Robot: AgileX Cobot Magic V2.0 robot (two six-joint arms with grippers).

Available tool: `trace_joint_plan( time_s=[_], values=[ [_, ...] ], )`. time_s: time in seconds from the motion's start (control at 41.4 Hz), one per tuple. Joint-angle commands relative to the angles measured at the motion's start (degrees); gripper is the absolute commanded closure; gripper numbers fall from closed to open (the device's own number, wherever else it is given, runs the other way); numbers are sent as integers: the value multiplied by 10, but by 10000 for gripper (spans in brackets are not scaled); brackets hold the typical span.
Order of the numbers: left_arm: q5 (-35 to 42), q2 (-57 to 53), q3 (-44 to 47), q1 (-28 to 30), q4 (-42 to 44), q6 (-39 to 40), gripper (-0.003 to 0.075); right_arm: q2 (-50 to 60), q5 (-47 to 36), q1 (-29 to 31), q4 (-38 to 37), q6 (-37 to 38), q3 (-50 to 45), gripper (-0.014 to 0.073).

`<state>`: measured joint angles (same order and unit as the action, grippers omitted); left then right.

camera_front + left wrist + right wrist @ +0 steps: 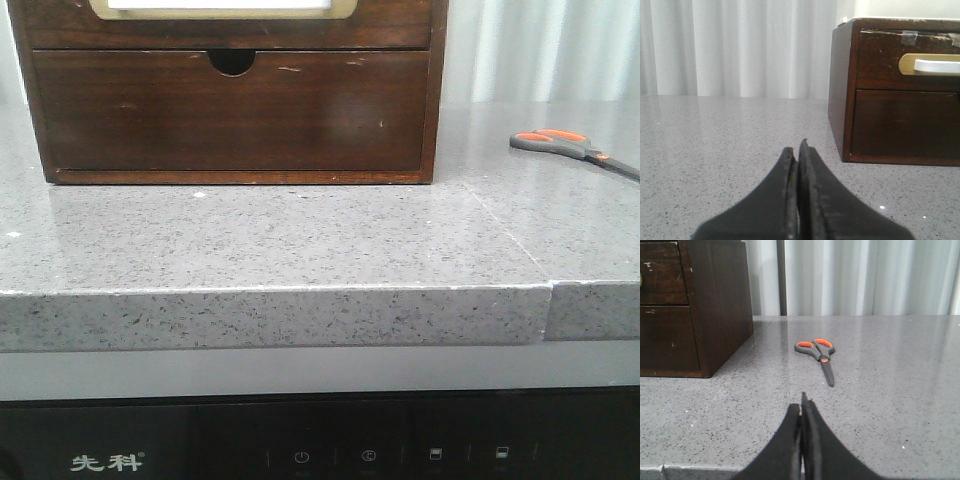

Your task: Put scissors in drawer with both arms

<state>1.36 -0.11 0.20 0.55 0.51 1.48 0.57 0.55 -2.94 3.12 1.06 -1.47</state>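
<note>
A: While both hands sit pinched together and empty, what worries you most?

B: The drawer point(907, 60). It looks pushed flush into the cabinet point(235, 110), so the left hand point(798, 150), with its fingers pressed against each other, must spread them before it can catch the gold-framed white handle point(932, 65). If it hooks only the frame's edge, I'd guess it slips off, or the light cabinet slides across the tabletop point(270, 240) instead of the drawer coming out.

A: And the scissors point(819, 354)?

B: They lie flat on the tabletop, well to the right of the cabinet and apart from it, orange-lined handles toward the curtain point(865, 277), blades pointing back at the right hand point(802, 402). That hand grips nothing, fingers touching. Flat, thin blades are hard to pinch; a closing hand may simply skate them sideways.

A: Anything inside the drawers?

B: Can't tell. Both the framed drawer and the notched lower drawer point(232, 110) appear closed, contents hidden.
</note>
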Motion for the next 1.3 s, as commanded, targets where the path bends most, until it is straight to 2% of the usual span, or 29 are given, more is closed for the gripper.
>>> trace_joint_plan(
  time_s=[0.0,0.507,0.603,0.748,0.845,1.062,1.279],
  values=[
    [43,-10,15,-3,-1,6,741,10,-44,2,1,0,-1,662],
    [43,-10,15,-3,-1,6,741,10,-46,2,1,0,-1,662],
    [43,-10,15,-3,-1,6,741,10,-80,2,1,0,0,662],
    [101,-10,8,-3,-1,6,741,10,-96,2,1,0,16,662],
    [97,-10,-22,-3,-1,6,741,10,-69,2,0,0,51,662],
    [-32,10,-174,-3,2,6,741,5,40,2,-44,0,173,662],
    [-194,104,-342,-3,3,4,741,-63,136,2,-46,0,304,662]
  ],
)
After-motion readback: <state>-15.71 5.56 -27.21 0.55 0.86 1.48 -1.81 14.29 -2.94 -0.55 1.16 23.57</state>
